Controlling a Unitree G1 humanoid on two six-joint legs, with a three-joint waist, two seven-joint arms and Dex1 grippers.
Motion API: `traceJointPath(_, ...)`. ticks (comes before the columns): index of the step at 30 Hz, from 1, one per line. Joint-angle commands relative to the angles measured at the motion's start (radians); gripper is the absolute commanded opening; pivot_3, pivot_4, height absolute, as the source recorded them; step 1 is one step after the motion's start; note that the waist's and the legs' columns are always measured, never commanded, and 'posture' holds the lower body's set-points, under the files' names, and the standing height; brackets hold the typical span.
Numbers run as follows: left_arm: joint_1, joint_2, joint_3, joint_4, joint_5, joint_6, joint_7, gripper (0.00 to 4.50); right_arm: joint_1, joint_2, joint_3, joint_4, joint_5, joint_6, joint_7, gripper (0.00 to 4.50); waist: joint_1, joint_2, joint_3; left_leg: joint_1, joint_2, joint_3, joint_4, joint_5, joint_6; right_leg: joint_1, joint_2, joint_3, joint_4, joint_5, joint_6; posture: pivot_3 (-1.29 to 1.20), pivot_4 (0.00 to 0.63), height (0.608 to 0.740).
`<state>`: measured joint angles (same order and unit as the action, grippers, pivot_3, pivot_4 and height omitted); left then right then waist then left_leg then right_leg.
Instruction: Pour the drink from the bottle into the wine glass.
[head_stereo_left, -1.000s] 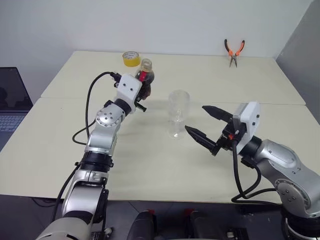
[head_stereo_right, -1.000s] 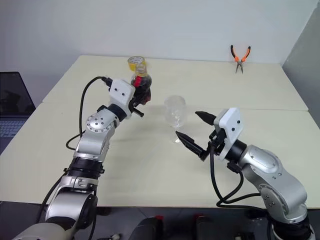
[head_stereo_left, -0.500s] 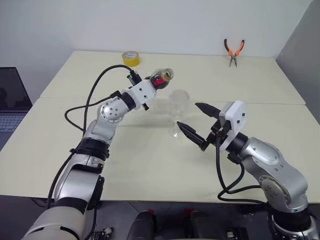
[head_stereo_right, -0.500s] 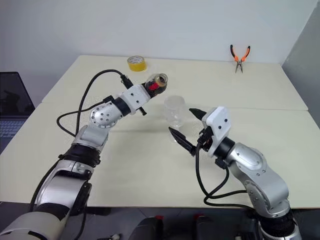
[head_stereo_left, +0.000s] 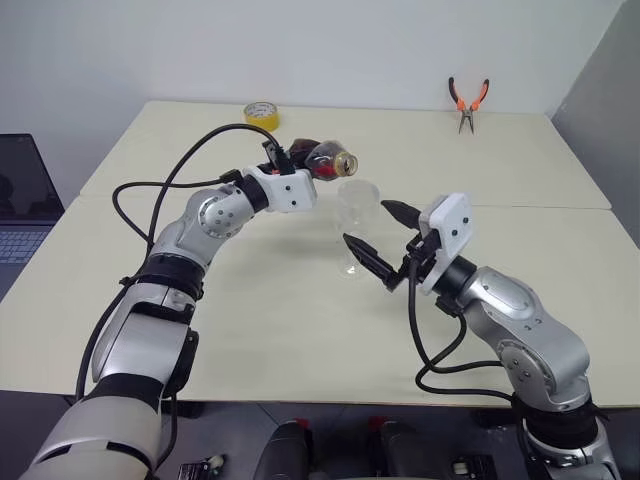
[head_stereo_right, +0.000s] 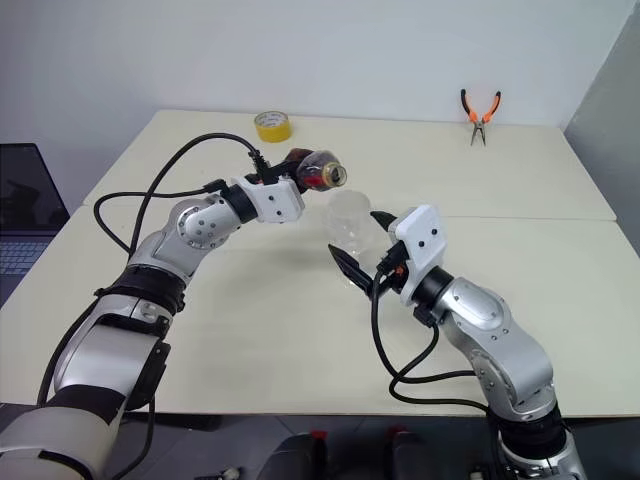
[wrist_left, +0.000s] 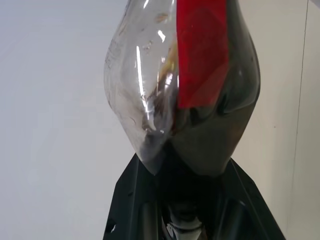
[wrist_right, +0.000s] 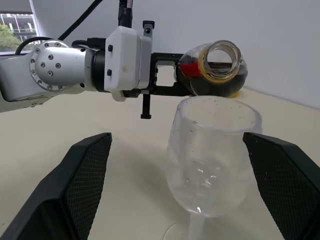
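Observation:
My left gripper (head_stereo_left: 308, 166) is shut on the bottle (head_stereo_left: 328, 158), which it holds on its side above the table (head_stereo_left: 250, 300). The bottle's open mouth (wrist_right: 220, 61) has a yellow ring and hangs just above the rim of the wine glass (head_stereo_left: 357, 212). The dark drink (wrist_right: 222, 88) lies along the bottle's lower side, beside the red label (wrist_left: 200, 50). The wine glass stands upright and its bowl (wrist_right: 210, 165) looks clear. My right gripper (head_stereo_left: 366, 222) is open, with one black finger (wrist_right: 82, 185) on each side of the glass, apart from it.
A yellow tape roll (head_stereo_left: 262, 113) lies at the far left of the table. Orange-handled pliers (head_stereo_left: 467, 100) lie at the far right. A laptop (head_stereo_left: 20, 215) sits off the table's left side. A seam (head_stereo_left: 560, 208) runs across the table behind the glass.
My left wrist has rolled, tipping the bottle from upright onto its side with its mouth over the glass. My right gripper has come in to bracket the glass, still open.

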<state>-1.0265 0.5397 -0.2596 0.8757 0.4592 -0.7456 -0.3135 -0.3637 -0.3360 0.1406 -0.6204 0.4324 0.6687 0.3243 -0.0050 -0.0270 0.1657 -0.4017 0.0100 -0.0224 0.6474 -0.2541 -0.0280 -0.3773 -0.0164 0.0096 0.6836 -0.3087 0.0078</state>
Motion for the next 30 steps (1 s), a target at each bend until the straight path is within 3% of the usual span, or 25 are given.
traceJointPath(1,-0.055,0.026,0.001,-0.013,0.020,-0.047,0.045,0.61,-0.023,0.005,-0.020,-0.031,0.001,0.023,-0.017,4.50,0.000,0.000,0.000,0.000,0.000,0.000,0.000,0.000,0.000,0.000,0.000,0.000,0.000,0.000,0.000,0.00,0.150,0.740)
traceJointPath(30,-0.176,0.078,-0.083,0.117,0.175,-0.154,0.200,0.54,0.000,-0.003,-0.054,-0.053,-0.009,0.028,-0.015,4.50,-0.003,0.000,0.000,-0.007,0.000,0.004,0.002,0.001,0.000,-0.012,0.000,0.003,0.009,0.000,0.000,0.00,0.150,0.740)
